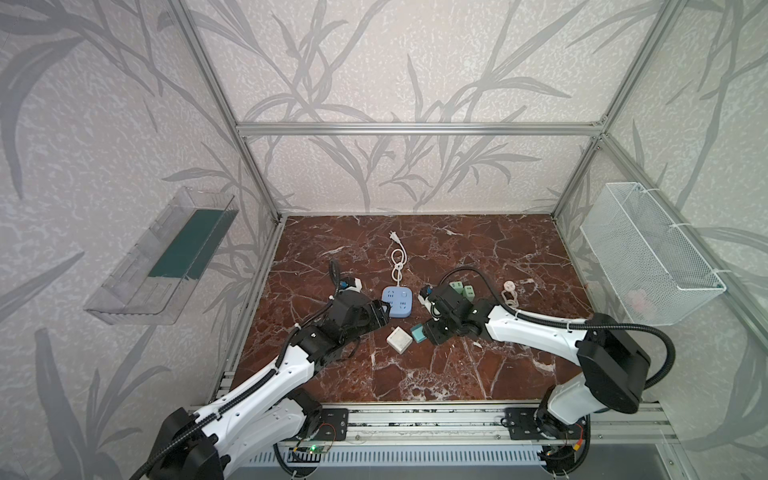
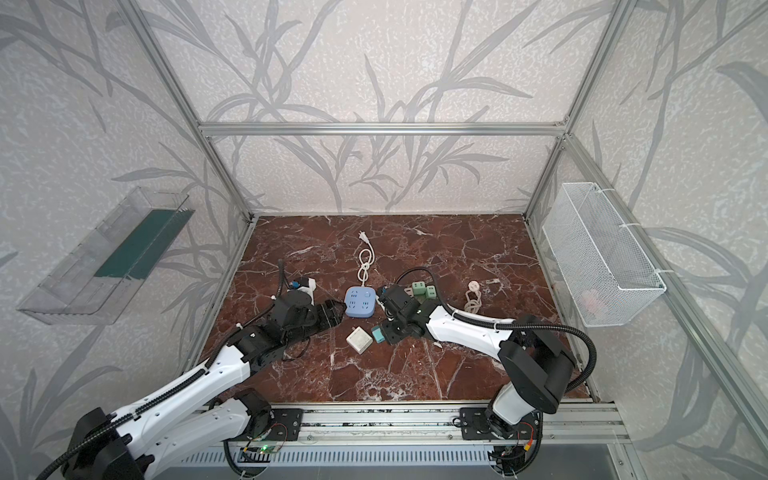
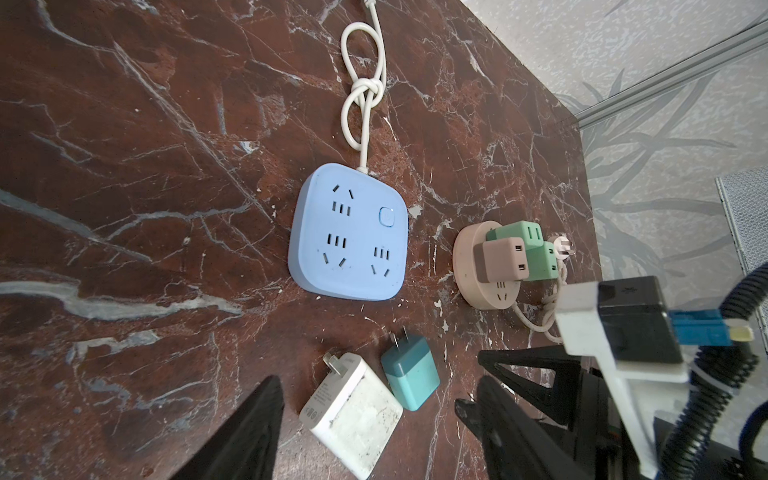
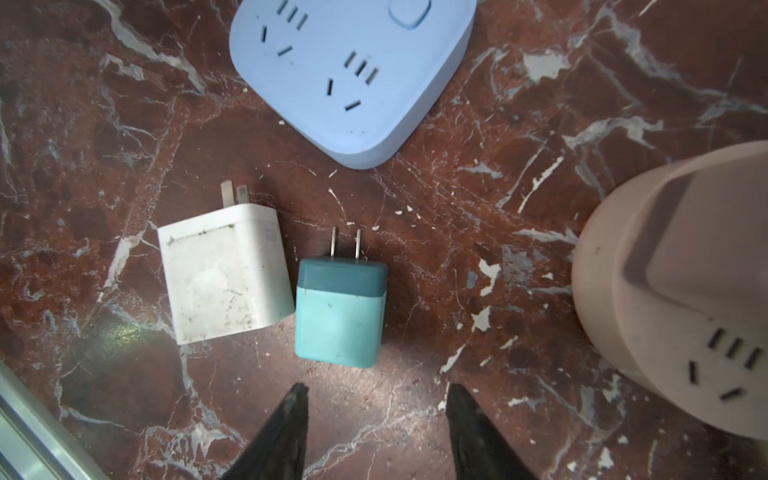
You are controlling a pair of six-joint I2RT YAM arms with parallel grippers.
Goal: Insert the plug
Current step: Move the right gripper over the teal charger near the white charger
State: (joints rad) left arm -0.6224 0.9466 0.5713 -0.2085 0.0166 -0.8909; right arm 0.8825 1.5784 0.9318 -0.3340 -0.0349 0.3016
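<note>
Your plug for this job, by my reading, is the small teal two-prong plug block [image 4: 338,311]. It lies flat on its side on the red-brown marble counter [image 1: 457,374], prongs aimed at the light blue square power strip [image 4: 353,70], which sits near it with bare counter between them. The strip lies face up with all its sockets empty, so any slot is free.

Your right jaws hang just short of the teal block's back end, spread apart with nothing between them. That looks like a line-up for a side pinch, gripping the body and leaving the prongs clear.

Mind the scuffed white square charger [image 4: 224,274] lying tight against the teal block; whether they touch is hard to tell. A jaw coming down on that side has little room and could nudge it.

Your left jaws are spread wide and empty too, near the strip's closest edge in both top views. That placement probably lets you brace the strip, since it is light and may slide under a push. The round pink socket hub [image 3: 486,266], already carrying green and pink adapters, stands off to the side.
</note>
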